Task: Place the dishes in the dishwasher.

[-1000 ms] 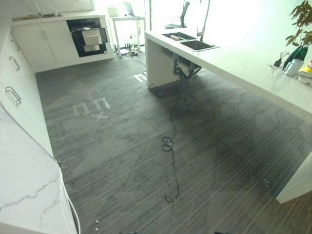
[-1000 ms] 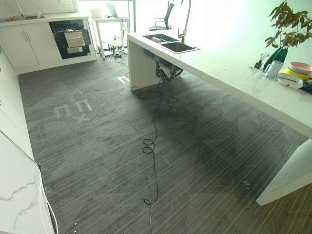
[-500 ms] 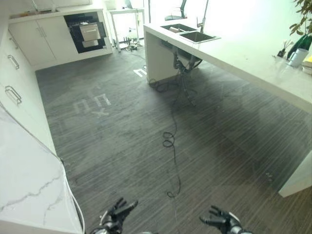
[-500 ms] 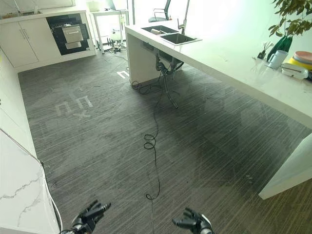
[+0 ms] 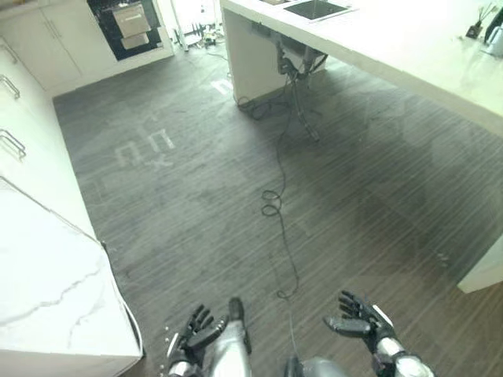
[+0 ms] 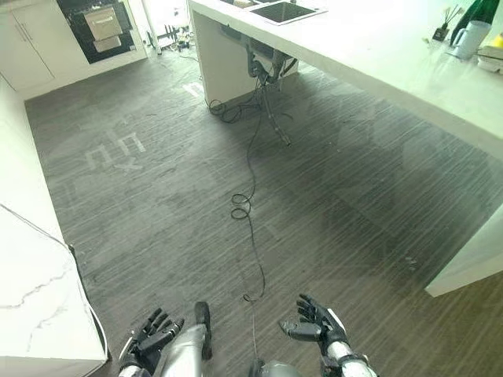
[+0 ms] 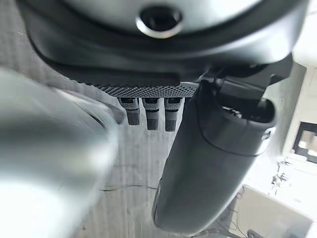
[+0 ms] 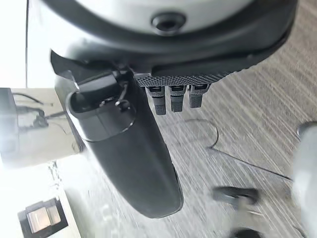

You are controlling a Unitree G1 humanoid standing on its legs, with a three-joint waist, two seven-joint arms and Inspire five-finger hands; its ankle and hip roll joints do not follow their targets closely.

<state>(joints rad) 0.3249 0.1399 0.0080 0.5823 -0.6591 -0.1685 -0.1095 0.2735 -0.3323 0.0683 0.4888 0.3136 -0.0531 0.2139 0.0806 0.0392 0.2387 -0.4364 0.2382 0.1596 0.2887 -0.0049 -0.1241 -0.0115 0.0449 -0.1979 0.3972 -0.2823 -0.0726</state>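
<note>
Left eye view put your two hands nearest of all, low over the dark striped floor (image 5: 196,204): the left hand (image 5: 195,330) with fingers spread and straight, the right hand (image 5: 357,316) palm inward with fingers loosely fanned, and neither one held anything. Each wrist view agreed, showing straight fingers and a thumb standing clear with floor and white cabinetry past them.

Farther out, a white marble-topped cabinet (image 5: 47,275) ran along your left and a long white counter (image 6: 377,55) along your right. The dishes (image 6: 495,53) sat at the counter's far right end, just beside a white mug (image 6: 470,38) and a green bottle (image 6: 483,9), well apart from both hands. Farthest off, the dishwasher (image 5: 130,23) stood open in the cabinets at the room's far end, a pale rack or drawer showing in its dark cavity.

You should have judged the dishes stiff, smooth and breakable, likely slippery at the glaze, so take them by the rim with the thumb on top and the fingers beneath, one at a time if they are stacked.

Right eye view gave you the dishes and the bottle at its edge; left eye view cut those off and showed little more than the mug's side. The wrist views told you the fingers' state but nothing of the counter top.
</note>
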